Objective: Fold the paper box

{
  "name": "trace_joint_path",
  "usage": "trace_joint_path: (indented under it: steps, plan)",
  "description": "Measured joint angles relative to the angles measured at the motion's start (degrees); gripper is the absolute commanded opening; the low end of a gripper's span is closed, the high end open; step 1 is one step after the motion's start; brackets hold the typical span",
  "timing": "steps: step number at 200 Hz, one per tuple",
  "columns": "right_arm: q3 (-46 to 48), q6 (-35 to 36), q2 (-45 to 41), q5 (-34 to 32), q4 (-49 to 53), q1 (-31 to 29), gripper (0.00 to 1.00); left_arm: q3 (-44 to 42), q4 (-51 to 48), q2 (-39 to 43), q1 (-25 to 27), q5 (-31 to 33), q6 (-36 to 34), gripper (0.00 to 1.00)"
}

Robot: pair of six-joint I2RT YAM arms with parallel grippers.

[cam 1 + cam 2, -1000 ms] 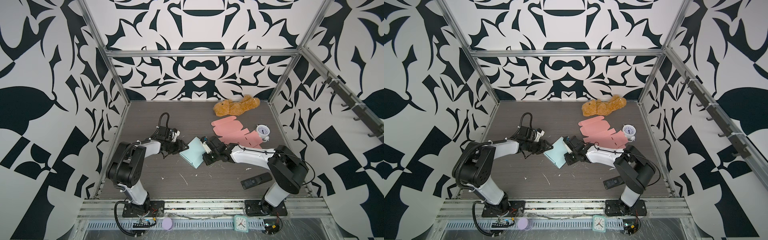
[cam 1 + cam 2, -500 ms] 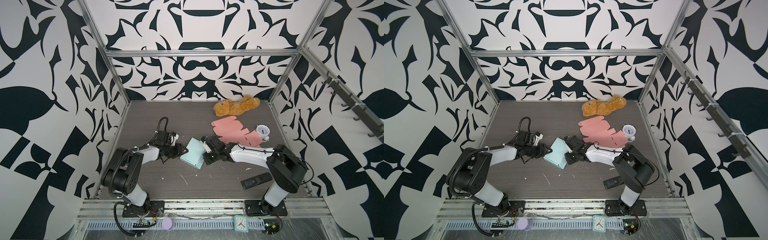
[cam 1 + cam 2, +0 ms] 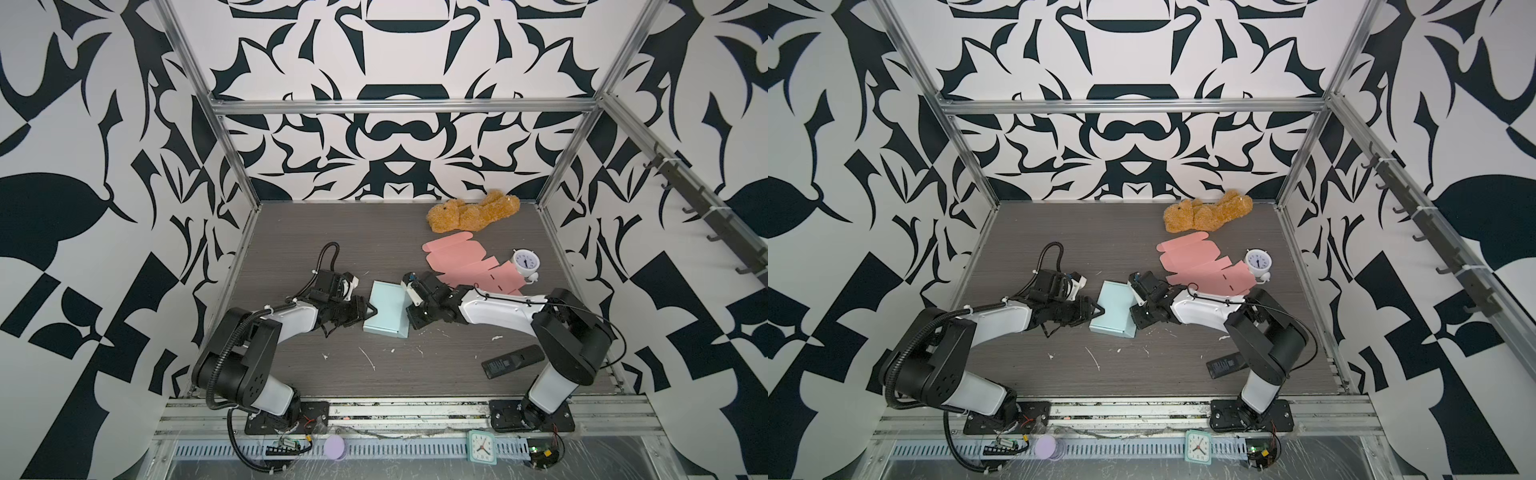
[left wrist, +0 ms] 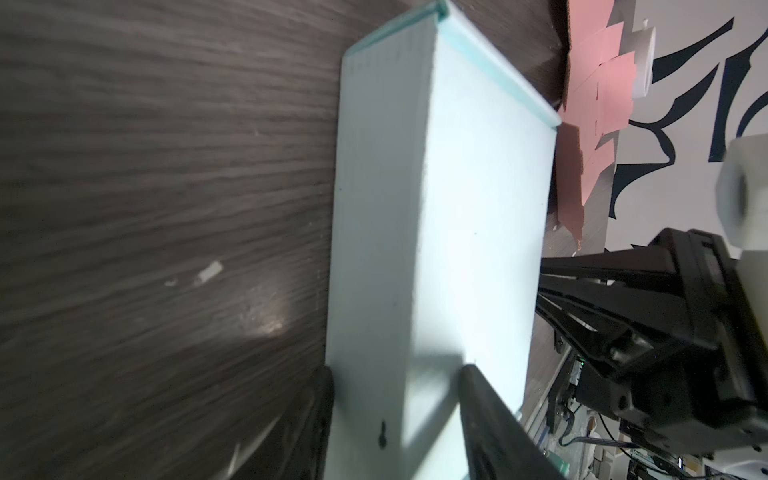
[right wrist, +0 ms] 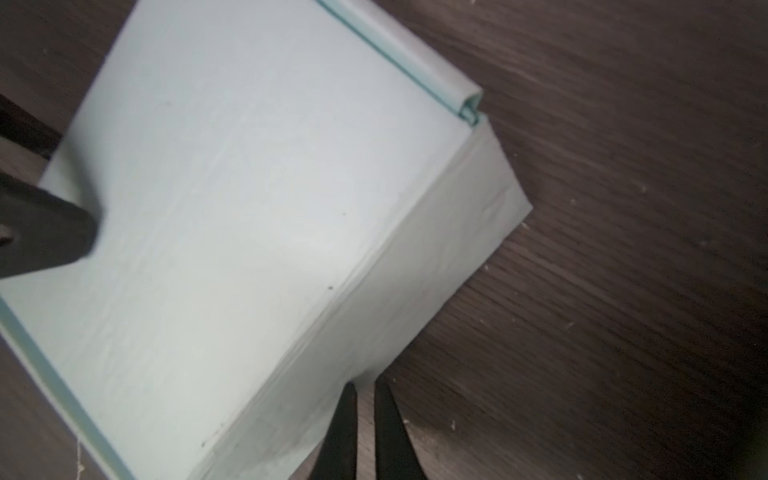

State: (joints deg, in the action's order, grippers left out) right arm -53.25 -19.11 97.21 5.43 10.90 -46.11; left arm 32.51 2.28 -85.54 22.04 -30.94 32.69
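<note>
The folded light blue paper box (image 3: 386, 307) (image 3: 1115, 309) lies mid-table in both top views. My left gripper (image 3: 368, 311) (image 3: 1096, 311) is at its left edge. In the left wrist view this gripper (image 4: 395, 374) is half open astride the box (image 4: 436, 208), one finger under its side wall and one on its top face. My right gripper (image 3: 409, 323) (image 3: 1136, 322) is at the box's right side. In the right wrist view its jaws (image 5: 365, 384) are almost together, with nothing between them. Their tips rest at the foot of the box's side wall (image 5: 415, 270). A left finger (image 5: 41, 232) lies on the far edge.
A flat pink cardboard blank (image 3: 469, 266) lies behind the right arm. A white alarm clock (image 3: 525, 262) stands beside it, with a brown teddy bear (image 3: 473, 214) by the back wall. A black remote (image 3: 513, 360) lies front right. Paper scraps (image 3: 368, 358) dot the table.
The left arm has swung lower and toward the front, with its gripper staying at the box's left edge. The right gripper has hardly moved and its jaws have stayed almost shut.
</note>
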Motion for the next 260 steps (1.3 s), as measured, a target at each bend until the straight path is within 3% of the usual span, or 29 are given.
trace_joint_path:
  steps: [64, 260]
  plan:
    - [2.89, -0.39, -2.1, -0.37, 0.81, -1.68, 0.2, -2.08, -3.78, 7.45, 0.44, 2.08, 0.39, 0.67]
    - [2.27, -1.57, -1.51, -2.34, 1.29, -4.7, 0.16, -2.34, -7.15, 9.94, 8.74, 9.38, 4.15, 0.6]
